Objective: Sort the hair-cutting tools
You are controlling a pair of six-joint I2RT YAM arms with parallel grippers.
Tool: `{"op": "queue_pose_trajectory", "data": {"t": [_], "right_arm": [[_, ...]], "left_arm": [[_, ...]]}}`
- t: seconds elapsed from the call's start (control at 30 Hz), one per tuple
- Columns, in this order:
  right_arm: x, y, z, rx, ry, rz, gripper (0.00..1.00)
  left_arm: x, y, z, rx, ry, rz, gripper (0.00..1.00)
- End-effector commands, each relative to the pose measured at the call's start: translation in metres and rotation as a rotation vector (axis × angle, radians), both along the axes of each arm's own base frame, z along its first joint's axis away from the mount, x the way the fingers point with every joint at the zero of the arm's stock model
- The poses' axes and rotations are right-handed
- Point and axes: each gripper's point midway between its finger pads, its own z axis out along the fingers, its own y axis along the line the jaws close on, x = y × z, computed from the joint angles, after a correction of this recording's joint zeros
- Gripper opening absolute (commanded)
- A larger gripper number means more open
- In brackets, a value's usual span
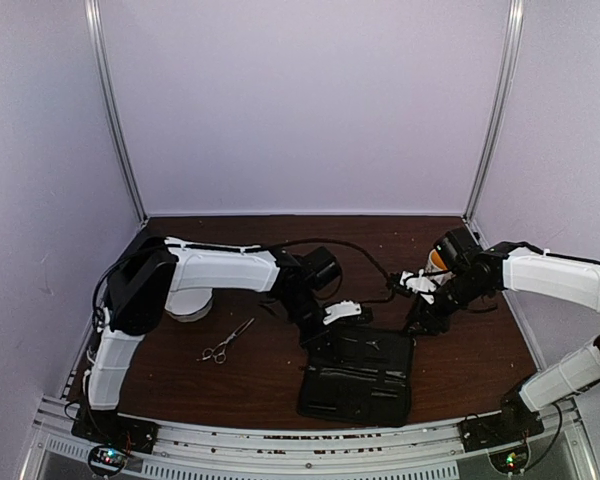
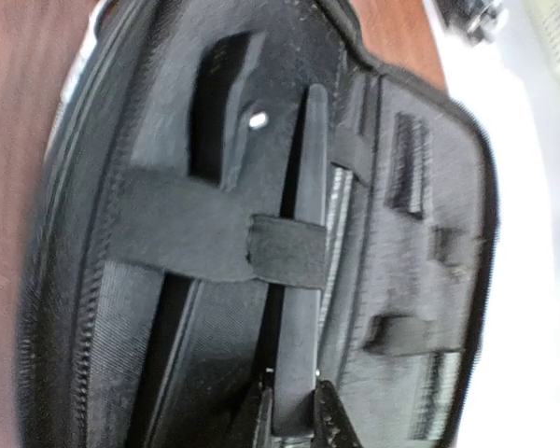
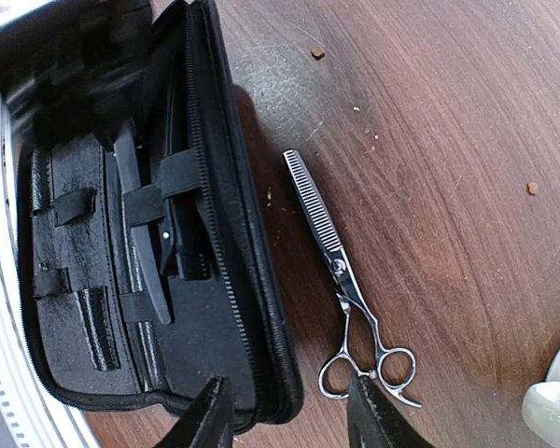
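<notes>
The black zip case (image 1: 358,375) lies open at the front middle. My left gripper (image 2: 294,420) is over it, shut on the end of a slender black piece (image 2: 303,233) that lies under an elastic strap (image 2: 285,250). A second black piece (image 2: 229,103) with a silver rivet sits beside it. My right gripper (image 3: 289,420) is open, above the case's edge (image 3: 261,308) and the ring handles of silver thinning scissors (image 3: 350,280) lying on the table. A second pair of silver scissors (image 1: 225,343) lies at the left of the table.
A white bowl (image 1: 185,305) stands at the left, partly under the left arm. A white object (image 3: 553,403) sits close to the right of the thinning scissors. Small crumbs (image 3: 317,53) lie on the brown table. White walls close in the back and sides.
</notes>
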Motion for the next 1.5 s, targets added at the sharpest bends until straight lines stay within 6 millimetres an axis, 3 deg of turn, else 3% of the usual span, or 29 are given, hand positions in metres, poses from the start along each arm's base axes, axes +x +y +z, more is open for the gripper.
{"op": "queue_pose_trajectory", "data": {"t": [0.0, 0.23, 0.5, 0.63, 0.87, 1.17, 1.47], "right_arm": [[-0.003, 0.001, -0.003, 0.008, 0.025, 0.006, 0.43], [-0.003, 0.0, -0.003, 0.009, 0.027, 0.006, 0.43], [-0.003, 0.0, -0.002, 0.01, 0.028, 0.005, 0.43], [-0.003, 0.001, -0.004, 0.009, 0.035, 0.005, 0.43], [-0.004, 0.001, -0.004, 0.009, 0.035, 0.004, 0.43], [-0.003, 0.001, -0.003, 0.011, 0.035, 0.002, 0.43], [-0.003, 0.002, 0.001, 0.007, -0.009, 0.014, 0.42]], "left_arm": [[-0.019, -0.004, 0.017, -0.076, 0.427, 0.056, 0.0], [-0.018, -0.014, 0.017, -0.061, 0.666, 0.126, 0.0], [0.017, -0.009, -0.009, 0.07, 0.566, 0.303, 0.02], [0.024, -0.003, -0.009, 0.114, 0.496, 0.336, 0.18], [0.031, 0.0, 0.019, 0.085, 0.421, 0.353, 0.34], [0.045, 0.015, 0.048, 0.096, 0.255, 0.387, 0.41], [0.077, 0.032, 0.048, 0.057, 0.143, 0.575, 0.42]]}}
